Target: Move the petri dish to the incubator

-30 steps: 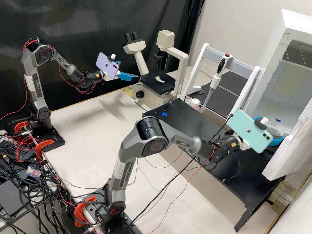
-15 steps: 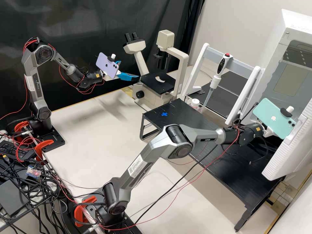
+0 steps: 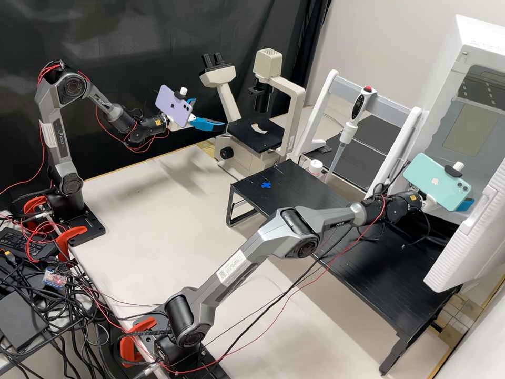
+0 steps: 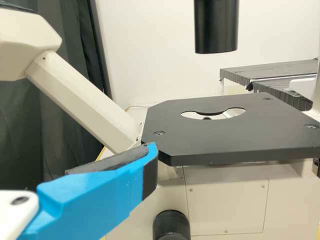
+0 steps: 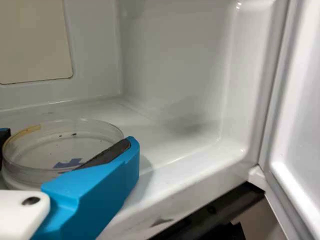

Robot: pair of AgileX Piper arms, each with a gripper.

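Note:
In the high view my right gripper [image 3: 465, 204] is at the incubator's [image 3: 464, 73] open front, mostly behind the mint phone. The right wrist view shows my right gripper [image 5: 67, 139] shut on the clear petri dish [image 5: 45, 146], one finger on either side. The dish is inside the white incubator [image 5: 175, 85], low over its floor; whether it rests there I cannot tell. A blue cross [image 5: 68, 163] shows through it. My left gripper [image 3: 210, 112] is held open beside the microscope stage; in the left wrist view the gripper [image 4: 75, 150] has nothing at its finger.
The incubator door [image 3: 470, 237] stands open on the right. A microscope [image 3: 256, 135] is at the back, with a pipette on its stand [image 3: 394, 102] between it and the incubator. A black raised shelf [image 3: 379, 273] runs below the right arm.
My right arm has stretched toward the incubator, carrying the dish inward from the opening, then shifted slightly up and left in the high view. The left arm has kept still.

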